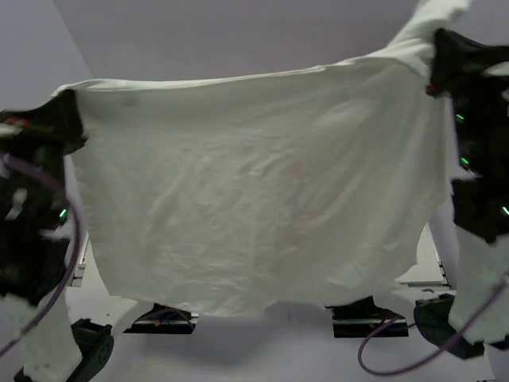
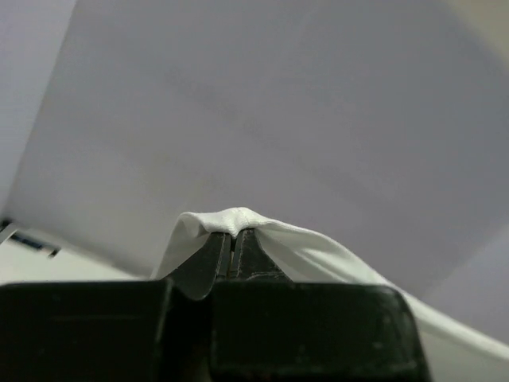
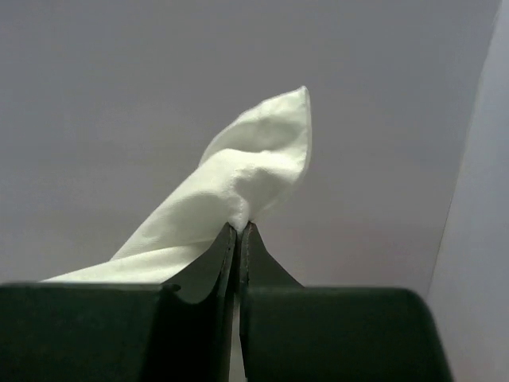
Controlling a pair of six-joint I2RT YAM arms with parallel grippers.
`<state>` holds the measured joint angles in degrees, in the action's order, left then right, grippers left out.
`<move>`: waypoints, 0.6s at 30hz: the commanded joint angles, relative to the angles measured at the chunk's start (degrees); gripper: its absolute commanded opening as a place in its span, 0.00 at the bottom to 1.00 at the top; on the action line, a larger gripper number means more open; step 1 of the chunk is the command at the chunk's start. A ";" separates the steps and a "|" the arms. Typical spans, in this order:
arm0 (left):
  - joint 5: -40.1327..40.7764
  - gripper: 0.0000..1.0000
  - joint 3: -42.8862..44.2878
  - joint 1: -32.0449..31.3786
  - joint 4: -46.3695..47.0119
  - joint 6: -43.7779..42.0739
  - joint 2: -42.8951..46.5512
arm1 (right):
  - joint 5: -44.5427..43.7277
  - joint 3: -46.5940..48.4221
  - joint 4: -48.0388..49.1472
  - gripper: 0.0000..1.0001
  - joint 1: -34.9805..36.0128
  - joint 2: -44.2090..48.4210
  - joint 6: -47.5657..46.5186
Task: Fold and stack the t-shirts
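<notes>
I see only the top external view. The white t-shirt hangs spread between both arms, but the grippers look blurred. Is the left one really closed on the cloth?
Observer: Yes. In the left wrist view the left gripper is shut on a fold of the white t-shirt, which drapes over its tips.
Operator: And the right one?
Observer: The right gripper is shut too; a twisted corner of the shirt sticks up above it.

No legible text, labels, brands or numbers in any view. The shirt [image 1: 254,207] shows only faint reddish marks through the cloth near its middle, too washed out to read. Both wrist views show plain white cloth, no print.
</notes>
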<state>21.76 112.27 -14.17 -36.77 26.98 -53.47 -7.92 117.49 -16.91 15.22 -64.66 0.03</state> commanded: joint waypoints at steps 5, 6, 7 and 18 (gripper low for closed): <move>15.67 0.00 -16.89 0.99 2.58 3.58 -19.45 | -4.04 -19.64 12.42 0.00 -0.46 -15.20 -1.00; 16.20 0.00 -18.21 1.51 2.58 4.30 -21.74 | -2.55 -22.80 14.86 0.00 -0.28 -16.01 -0.48; 16.82 0.00 -21.27 2.39 3.37 6.31 -24.02 | -1.32 -24.14 15.75 0.00 -0.37 -18.37 -0.39; 12.08 1.00 -17.17 8.81 -6.12 12.84 -53.84 | 5.02 -22.65 8.91 0.90 0.42 -44.94 4.53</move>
<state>33.58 90.21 -5.61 -39.48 38.06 -111.35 -4.25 90.39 -7.57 15.31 -110.87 2.85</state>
